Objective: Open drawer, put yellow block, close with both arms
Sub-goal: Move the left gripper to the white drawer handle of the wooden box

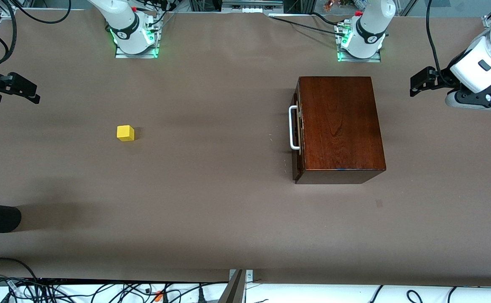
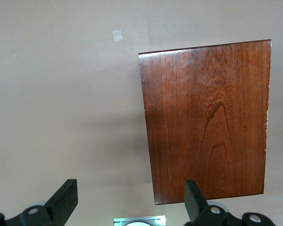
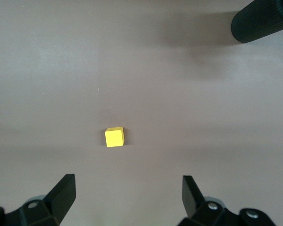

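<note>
Drawer (image 1: 296, 139): shut in the box (image 1: 340, 124), near the left arm's end.
Block (image 1: 125, 133): on the table (image 1: 228, 219), alone.
Left gripper (image 1: 418, 86): released, over that end's edge.
Right gripper (image 1: 33, 94): released, empty, over its end.

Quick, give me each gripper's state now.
Left gripper: open, holding nothing, above the wooden box.
Right gripper: open, holding nothing, above the yellow block.

Brown table cover (image 1: 228, 219); cables (image 1: 102, 290) along near edge.

Yellow blocks: one (image 1: 125, 133)
Wooden boxes: one (image 1: 340, 126)
Drawer handles: one (image 1: 292, 128)
Robot arms: two
</note>
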Robot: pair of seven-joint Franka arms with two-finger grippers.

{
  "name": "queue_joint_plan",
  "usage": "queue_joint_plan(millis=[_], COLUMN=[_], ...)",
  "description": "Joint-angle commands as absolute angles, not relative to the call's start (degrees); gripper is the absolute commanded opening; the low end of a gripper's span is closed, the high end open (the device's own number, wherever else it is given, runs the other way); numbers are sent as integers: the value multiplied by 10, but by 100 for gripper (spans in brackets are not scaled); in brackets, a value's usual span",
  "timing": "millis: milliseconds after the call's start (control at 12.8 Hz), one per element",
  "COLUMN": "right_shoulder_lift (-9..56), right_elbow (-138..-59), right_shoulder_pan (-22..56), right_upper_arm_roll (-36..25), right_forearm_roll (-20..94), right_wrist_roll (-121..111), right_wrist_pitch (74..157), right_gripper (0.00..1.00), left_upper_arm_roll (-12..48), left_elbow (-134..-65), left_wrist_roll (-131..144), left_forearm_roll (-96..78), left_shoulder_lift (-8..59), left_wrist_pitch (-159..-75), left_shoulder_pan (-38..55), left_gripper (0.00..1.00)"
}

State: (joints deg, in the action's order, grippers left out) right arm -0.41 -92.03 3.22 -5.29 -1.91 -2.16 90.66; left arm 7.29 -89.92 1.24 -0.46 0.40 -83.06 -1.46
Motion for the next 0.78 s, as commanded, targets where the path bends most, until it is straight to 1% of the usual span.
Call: queue_joint_plan(millis=[0, 235, 391, 470, 704], right_shoulder_lift=[-8, -8, -8, -8, -8], right_elbow=[-912, -911, -912, -912, -911], right_shoulder_pan=[30, 30, 30, 30, 30], right_upper_arm_roll=[-54, -52, -51, -50, -50], right_forearm_roll=[-12, -11, -9, -4, 1], right_wrist_roll=[-16, -15, -15, -15, -15], right_wrist_pitch=[903, 901, 900, 899, 900], right_gripper=[100, 100, 100, 100, 100], left_upper_arm_roll=[76, 77, 78, 80, 116], left_elbow=[-880, -880, -882, -882, -882], left_wrist_roll=[5, 8, 11, 11, 10], left_forearm_roll=[-1, -1, -4, -4, -13], left_shoulder_lift=[11, 11, 19, 35, 65], left_wrist_pitch=[-817, -815, -775, -760, -754], left_shoulder_pan=[-18, -16, -8, -7, -3], left_gripper=[100, 100, 100, 100, 100])
